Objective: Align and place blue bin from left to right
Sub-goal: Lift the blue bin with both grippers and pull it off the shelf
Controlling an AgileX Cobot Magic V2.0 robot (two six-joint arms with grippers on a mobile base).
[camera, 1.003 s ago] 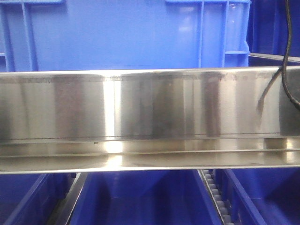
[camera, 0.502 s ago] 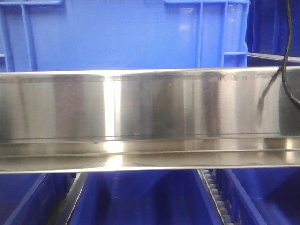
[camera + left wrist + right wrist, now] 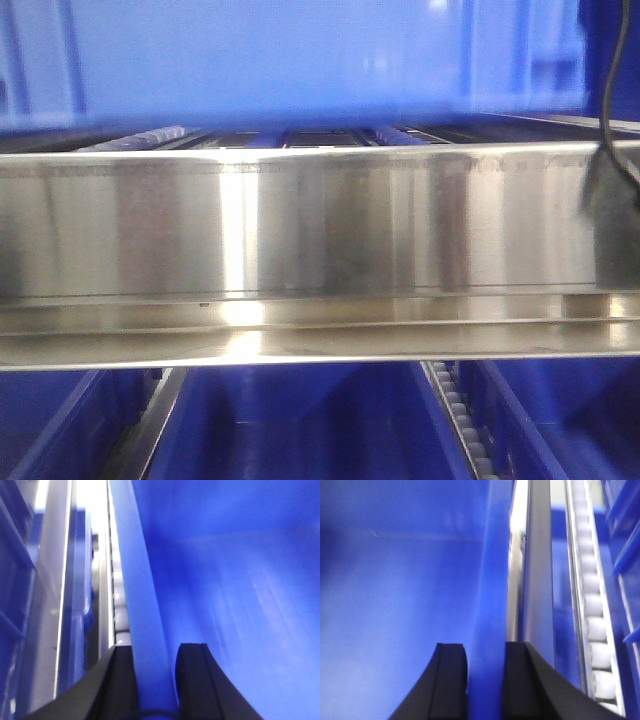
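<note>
The blue bin (image 3: 270, 60) hangs blurred just above the roller tracks (image 3: 150, 135) behind the steel rail (image 3: 300, 220), one side wall pinched between the left gripper's (image 3: 155, 652) black fingers, the opposite wall clamped likewise by the right gripper (image 3: 485, 652).

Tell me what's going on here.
The robot has the blue bin in both arms. The left gripper is shut on one side wall and the right gripper on the opposite one. In the front view the bin is blurred, and its bottom edge hangs just above the rollers behind the steel rail, so it appears lifted clear.
</note>
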